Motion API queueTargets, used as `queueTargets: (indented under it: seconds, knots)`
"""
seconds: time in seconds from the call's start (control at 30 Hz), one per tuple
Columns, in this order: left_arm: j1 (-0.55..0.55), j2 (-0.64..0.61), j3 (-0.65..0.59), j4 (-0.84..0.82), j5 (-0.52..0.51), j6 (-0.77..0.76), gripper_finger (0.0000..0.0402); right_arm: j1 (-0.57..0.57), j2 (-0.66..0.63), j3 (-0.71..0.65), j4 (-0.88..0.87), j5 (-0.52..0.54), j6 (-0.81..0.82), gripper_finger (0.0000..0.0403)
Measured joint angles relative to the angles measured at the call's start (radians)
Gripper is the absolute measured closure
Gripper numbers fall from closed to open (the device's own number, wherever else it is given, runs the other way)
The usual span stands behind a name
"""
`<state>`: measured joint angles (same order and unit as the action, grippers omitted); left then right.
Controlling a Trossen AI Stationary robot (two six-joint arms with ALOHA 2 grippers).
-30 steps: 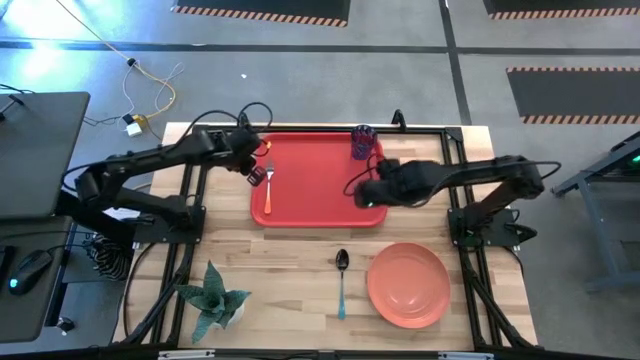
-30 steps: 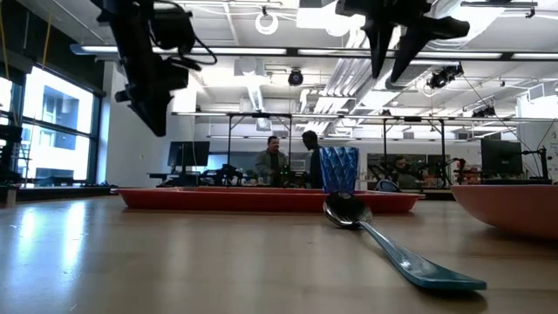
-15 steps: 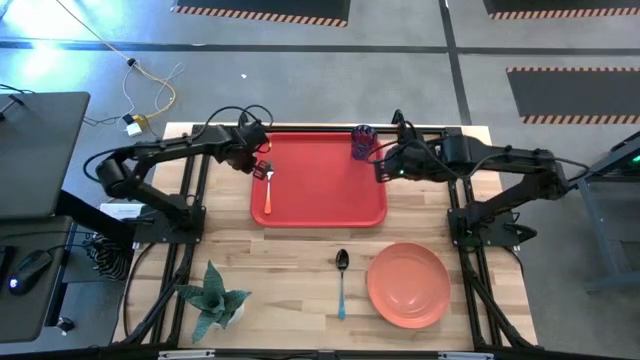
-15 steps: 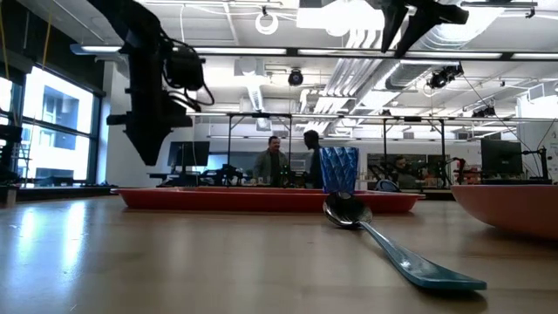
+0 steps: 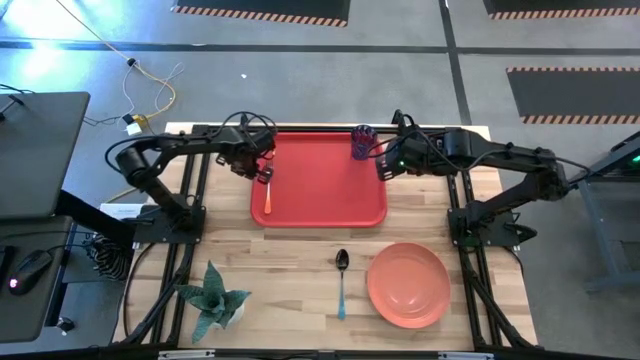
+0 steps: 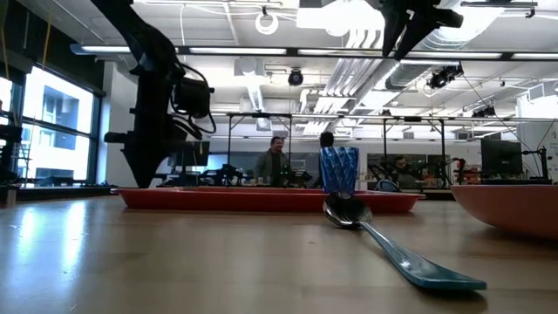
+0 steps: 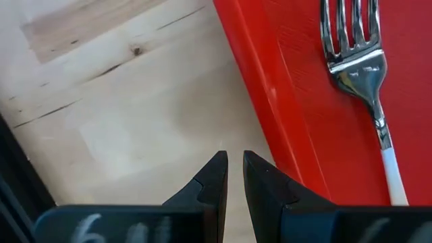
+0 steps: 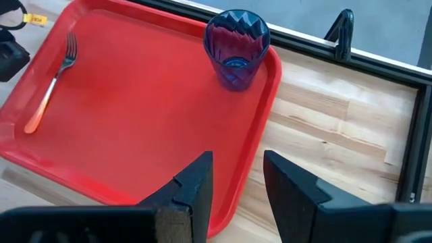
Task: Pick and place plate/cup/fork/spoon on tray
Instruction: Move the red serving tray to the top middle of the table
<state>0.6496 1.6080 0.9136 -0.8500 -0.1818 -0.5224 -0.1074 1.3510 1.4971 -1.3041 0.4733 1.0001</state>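
The red tray (image 5: 320, 205) lies at the table's far middle. The orange-handled fork (image 5: 268, 190) lies flat on the tray's left part, and the blue cup (image 5: 361, 141) stands upright in its far right corner. The pink plate (image 5: 407, 285) and the blue-handled spoon (image 5: 342, 280) lie on the wood nearer the front. My left gripper (image 7: 234, 169) is shut and empty, above the wood just left of the tray's rim (image 7: 270, 101), beside the fork (image 7: 358, 67). My right gripper (image 8: 237, 169) is open and empty, above the tray's right edge, near the cup (image 8: 236, 47).
A small green plant (image 5: 212, 300) stands at the near left of the table. Black frame rails (image 5: 420, 130) run along the far edge and down both sides. Bare wood lies between the tray and the spoon (image 6: 392, 249).
My left gripper has gone lower. My right gripper has gone from the tray's right edge toward the far right, near the cup, and has risen. The fork, cup, spoon and plate have stayed in place.
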Motion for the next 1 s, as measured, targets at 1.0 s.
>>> queueTargets:
  seconds: [1.0]
  knots:
    - [-0.009, 0.029, 0.000, 0.183, 0.100, -0.026, 0.0362, 0.000, 0.001, 0.000, 0.000, -0.010, -0.018, 0.0281]
